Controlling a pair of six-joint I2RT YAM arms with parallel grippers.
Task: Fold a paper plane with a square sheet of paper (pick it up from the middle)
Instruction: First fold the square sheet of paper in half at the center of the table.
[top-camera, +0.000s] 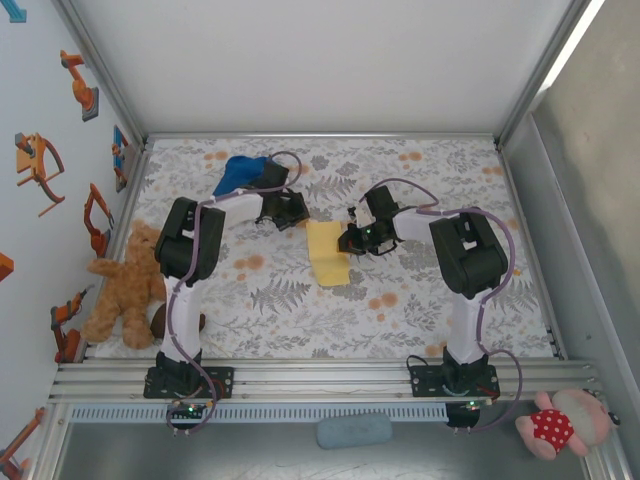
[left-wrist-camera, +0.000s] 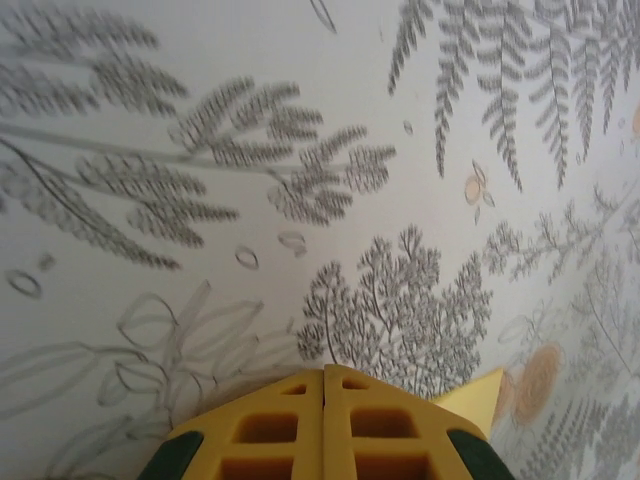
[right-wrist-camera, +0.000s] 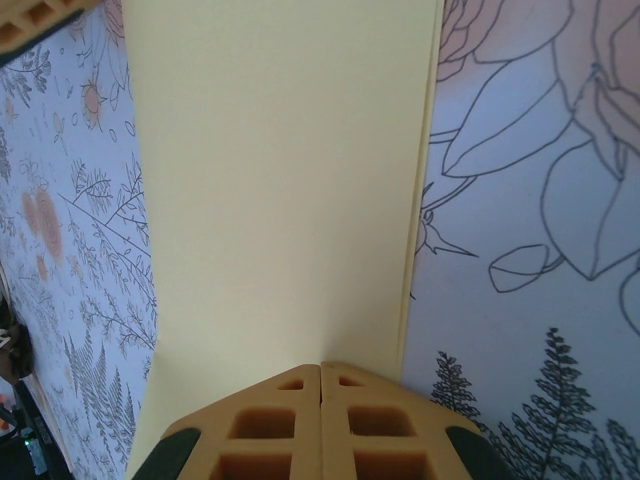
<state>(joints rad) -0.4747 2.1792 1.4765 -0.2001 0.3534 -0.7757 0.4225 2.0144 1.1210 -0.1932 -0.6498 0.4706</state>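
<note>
Presently mid-fold, by the look of it: square sheet of paper (top-camera: 328, 255) flat on table (top-camera: 420, 310), doubled over lengthwise, between the arms. Fully closed and empty: left gripper (top-camera: 296, 218), tips just beside the sheet's far left corner. Likewise closed, clamping nothing: right gripper (top-camera: 347, 240), tips over the sheet near its right edge, contact unclear. Risk: dragging closed tips across thin paper, likely skewing the crease or sliding the loose sheet.

Robotics lab cell: aluminium frame (top-camera: 320, 378), white panel walls (top-camera: 320, 60), floral tablecloth (top-camera: 300, 320), teddy bear (top-camera: 125, 285).
</note>
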